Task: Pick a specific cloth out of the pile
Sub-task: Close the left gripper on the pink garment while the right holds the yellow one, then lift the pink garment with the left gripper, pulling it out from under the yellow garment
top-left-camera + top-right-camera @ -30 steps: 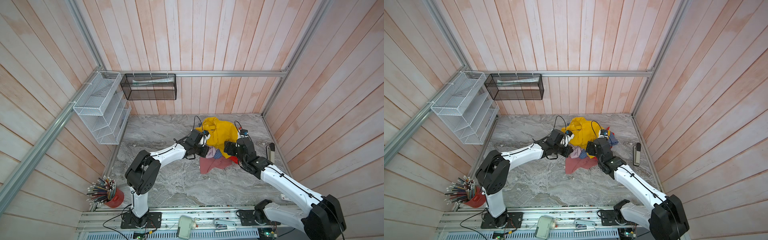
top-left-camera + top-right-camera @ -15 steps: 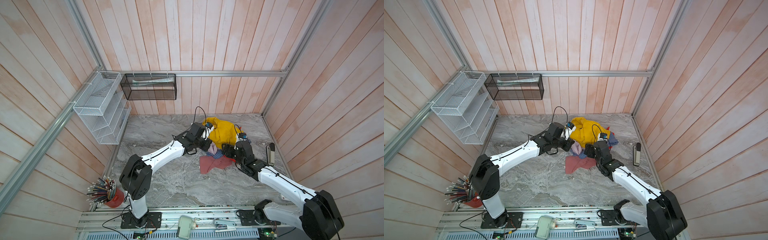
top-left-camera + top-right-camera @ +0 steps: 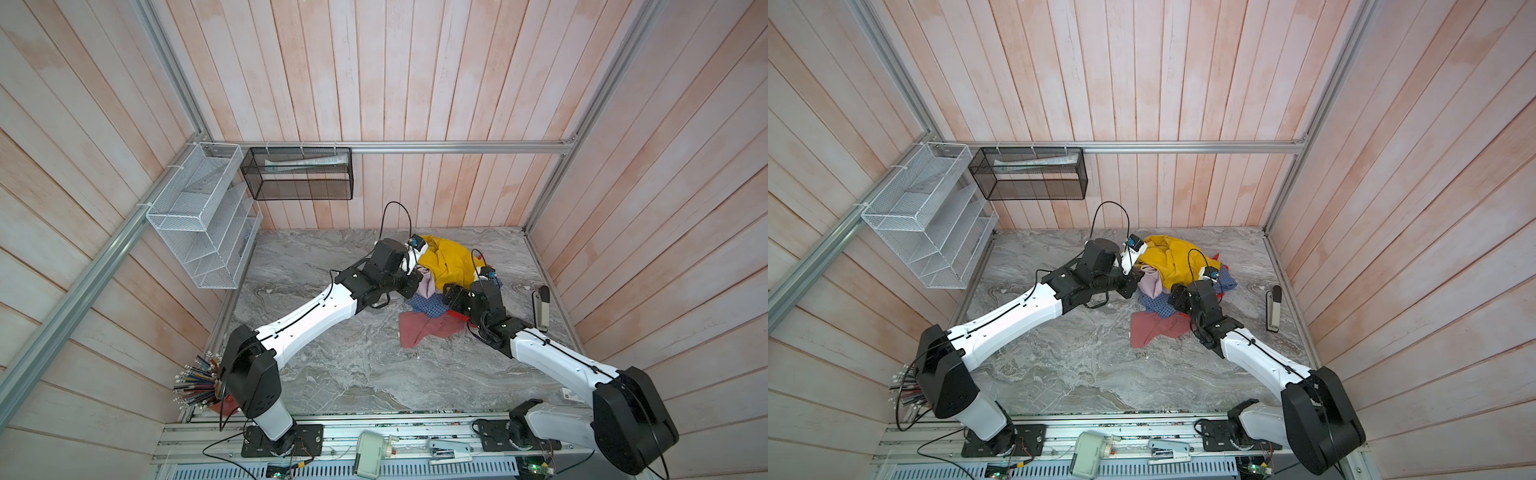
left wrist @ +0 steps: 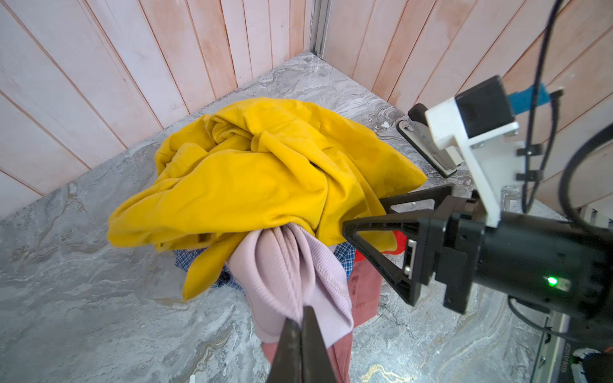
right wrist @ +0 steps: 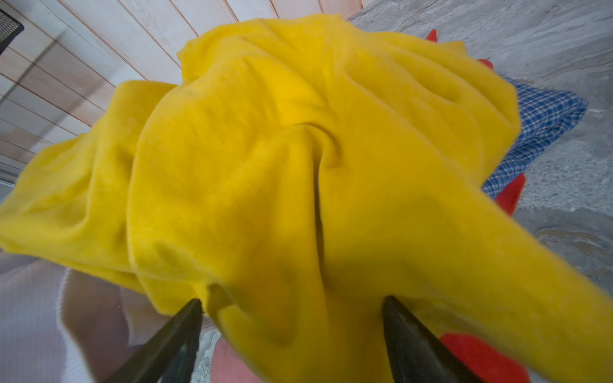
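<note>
The pile (image 3: 451, 270) lies at the back right of the marble floor, topped by a big yellow garment (image 4: 265, 172). The cloth (image 4: 285, 265), pale lilac and ribbed, hangs out from under the yellow garment's near edge. My left gripper (image 4: 301, 315) is shut on the cloth's lower fold; in both top views it sits at the pile's left side (image 3: 1138, 276). My right gripper (image 5: 292, 301) stands open, its fingers on either side of a hanging fold of the yellow garment (image 5: 315, 165). In a top view the right gripper (image 3: 448, 293) is at the pile's front.
A rose-red cloth (image 3: 424, 328) lies flat in front of the pile, beside blue checked fabric (image 3: 422, 305) and a bright red piece (image 5: 507, 195). A stapler (image 3: 541, 307) lies by the right wall. A pencil cup (image 3: 203, 382) stands front left. Wire racks (image 3: 199, 216) hang on the walls.
My left arm has risen and drawn back while its gripper stays at the pile's left side, and more lilac cloth shows. My right gripper has edged left against the yellow garment.
</note>
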Controlling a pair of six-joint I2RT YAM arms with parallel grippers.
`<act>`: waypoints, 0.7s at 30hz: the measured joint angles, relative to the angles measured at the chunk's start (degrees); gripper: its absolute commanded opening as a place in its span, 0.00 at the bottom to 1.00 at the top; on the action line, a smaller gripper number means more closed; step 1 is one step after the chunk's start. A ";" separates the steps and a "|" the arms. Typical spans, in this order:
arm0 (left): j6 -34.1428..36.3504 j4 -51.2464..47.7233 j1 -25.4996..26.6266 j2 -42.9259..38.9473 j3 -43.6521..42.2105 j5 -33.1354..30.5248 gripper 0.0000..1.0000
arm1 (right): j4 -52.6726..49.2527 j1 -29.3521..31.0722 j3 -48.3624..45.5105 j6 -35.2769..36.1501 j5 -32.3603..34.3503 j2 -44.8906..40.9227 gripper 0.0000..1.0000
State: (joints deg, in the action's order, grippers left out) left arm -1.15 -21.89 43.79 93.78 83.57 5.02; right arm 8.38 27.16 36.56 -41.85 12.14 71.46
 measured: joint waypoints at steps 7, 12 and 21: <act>1.16 -0.44 0.02 -3.61 0.00 -2.25 0.00 | 2.01 -1.60 -0.26 -3.15 -0.13 2.10 0.86; 1.16 -0.42 0.07 -3.91 0.02 -3.48 0.00 | 2.82 -2.10 -0.24 -3.63 -0.26 4.37 0.86; 1.42 -0.96 0.04 -4.42 4.42 -6.99 0.00 | 3.21 -3.02 -0.22 -5.73 -0.68 7.10 0.92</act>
State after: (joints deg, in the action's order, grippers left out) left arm 0.27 -22.85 43.83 89.36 87.99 -1.98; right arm 11.60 24.14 36.34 -47.57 11.46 78.56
